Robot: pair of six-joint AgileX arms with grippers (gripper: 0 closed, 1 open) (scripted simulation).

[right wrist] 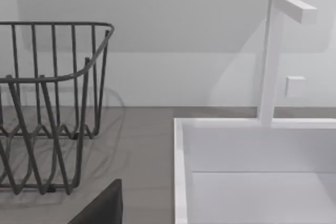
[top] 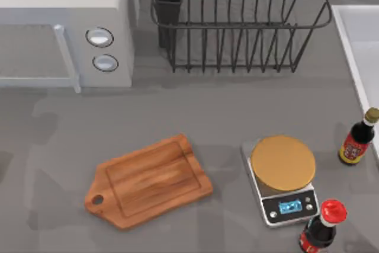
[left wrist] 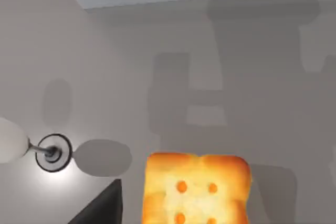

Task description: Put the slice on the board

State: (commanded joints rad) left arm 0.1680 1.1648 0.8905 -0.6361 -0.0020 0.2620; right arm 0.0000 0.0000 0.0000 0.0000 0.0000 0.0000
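Note:
The slice (left wrist: 197, 190), a yellow-orange square with darker orange spots, sits close under my left wrist camera against the grey surface. One dark finger (left wrist: 102, 208) of my left gripper shows beside it, with a gap between them, so nothing is gripped. The board (top: 151, 181), brown wood with a handle hole, lies bare on the counter left of centre in the top view. A dark finger (right wrist: 100, 208) of my right gripper shows near the sink, holding nothing.
A silver scale (top: 284, 173) with a tan disc stands right of the board. Two dark bottles (top: 357, 140) (top: 323, 226) stand near the right edge. Along the back are a microwave (top: 65, 28), a wire dish rack (top: 237, 22) and a white sink (right wrist: 252, 171).

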